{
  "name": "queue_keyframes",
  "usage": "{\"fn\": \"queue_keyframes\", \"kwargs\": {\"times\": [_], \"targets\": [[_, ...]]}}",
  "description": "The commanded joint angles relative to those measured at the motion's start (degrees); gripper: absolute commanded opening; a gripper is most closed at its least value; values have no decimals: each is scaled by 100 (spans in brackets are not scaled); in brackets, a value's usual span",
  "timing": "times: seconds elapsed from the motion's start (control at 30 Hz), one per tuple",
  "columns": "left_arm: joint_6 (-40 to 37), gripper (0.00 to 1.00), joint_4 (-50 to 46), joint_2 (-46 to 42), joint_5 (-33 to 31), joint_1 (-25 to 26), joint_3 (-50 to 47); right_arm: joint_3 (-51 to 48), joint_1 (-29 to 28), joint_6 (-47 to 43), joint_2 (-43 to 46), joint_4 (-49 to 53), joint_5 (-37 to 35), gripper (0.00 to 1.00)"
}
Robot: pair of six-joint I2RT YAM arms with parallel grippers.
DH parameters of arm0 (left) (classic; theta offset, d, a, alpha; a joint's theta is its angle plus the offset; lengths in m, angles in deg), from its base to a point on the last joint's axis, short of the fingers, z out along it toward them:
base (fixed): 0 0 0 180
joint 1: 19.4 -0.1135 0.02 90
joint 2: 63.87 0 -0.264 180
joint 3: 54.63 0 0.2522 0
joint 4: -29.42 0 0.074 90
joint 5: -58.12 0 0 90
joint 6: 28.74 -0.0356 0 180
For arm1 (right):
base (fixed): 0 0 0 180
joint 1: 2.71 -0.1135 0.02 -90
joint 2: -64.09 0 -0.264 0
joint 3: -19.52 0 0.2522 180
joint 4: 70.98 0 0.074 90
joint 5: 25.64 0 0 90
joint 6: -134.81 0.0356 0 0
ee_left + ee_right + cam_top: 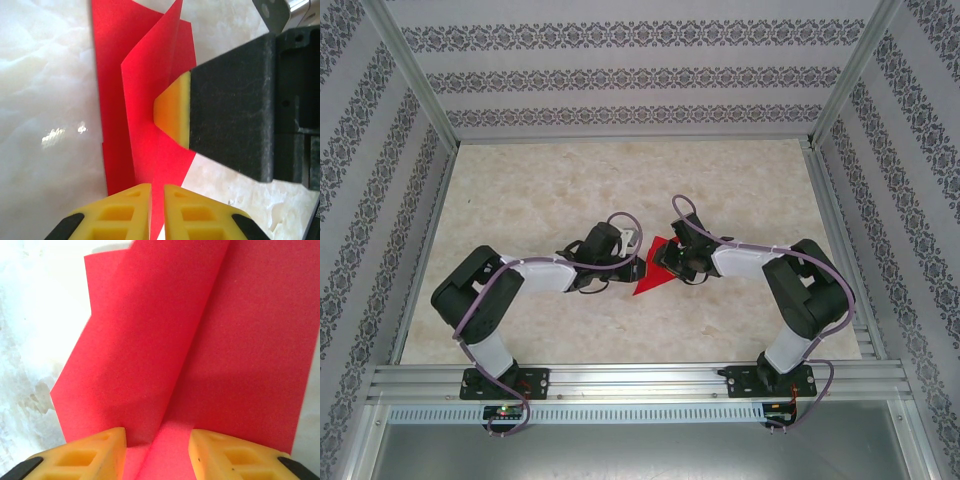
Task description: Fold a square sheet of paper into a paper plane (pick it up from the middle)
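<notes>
The square sheet of paper (648,272) is bright red and lies creased at the table's middle, with a point toward the near edge. In the left wrist view the paper (145,100) has a flap standing up from the table. My left gripper (157,200) is slightly open at its left side, and the thin sheet runs between the yellow fingers (125,210). From the right, my right gripper (672,258) meets the sheet; its yellow pad (175,110) touches the raised flap. In the right wrist view the paper (210,330) shows a raised ridge running down between the open right gripper (157,447).
The table (540,190) is pale and marbled, and patterned walls (620,70) close it in at the back and sides. An aluminium rail (640,380) runs along the near edge, where both arm bases sit. The two arms meet close together at the middle.
</notes>
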Motion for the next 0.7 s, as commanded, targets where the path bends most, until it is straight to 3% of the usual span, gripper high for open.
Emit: {"fn": "queue_keyframes", "kwargs": {"times": [0.0, 0.47, 0.67], "targets": [[68, 15, 208, 164, 117, -55, 190, -390, -33, 92, -297, 628, -505, 41], [18, 8, 217, 502, 189, -59, 313, -723, -38, 120, -14, 119, -413, 42], [-24, 7, 170, 578, 191, -63, 344, -1012, 17, 108, 145, -395, -258, 50]]}}
